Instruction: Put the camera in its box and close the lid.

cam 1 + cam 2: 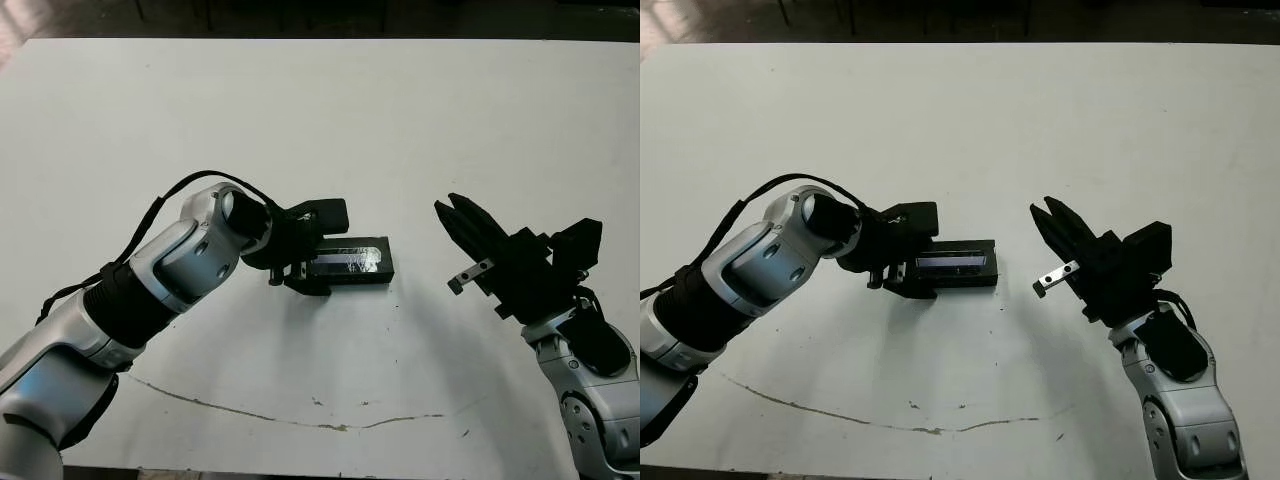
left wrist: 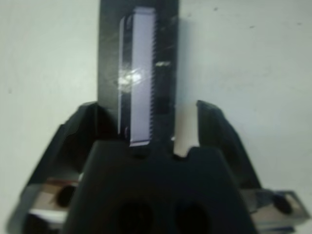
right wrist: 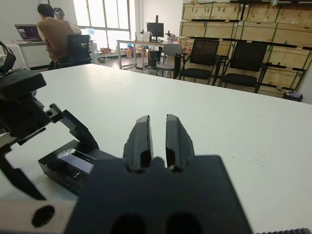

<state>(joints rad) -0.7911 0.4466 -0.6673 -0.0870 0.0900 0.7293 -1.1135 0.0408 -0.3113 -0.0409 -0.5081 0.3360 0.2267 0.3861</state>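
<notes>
The box (image 1: pixel 356 277) sits in the middle of the white table, and the lid (image 1: pixel 350 260) with its glossy window strip lies flat on top of it. The camera is hidden from every view. My left gripper (image 1: pixel 317 250) is open and straddles the box's left end, one finger (image 2: pixel 73 141) against its side and the other finger (image 2: pixel 219 136) a little clear of it. To the right of the box, my right gripper (image 1: pixel 447 204) hangs above the table, shut on nothing, its tips pointing away from me.
A thin dirty streak (image 1: pixel 300 420) crosses the table near its front edge. Bare table lies between the box and the right gripper. Beyond the far edge, a seated person (image 3: pixel 53 31), desks and black chairs (image 3: pixel 202 56) show in the right wrist view.
</notes>
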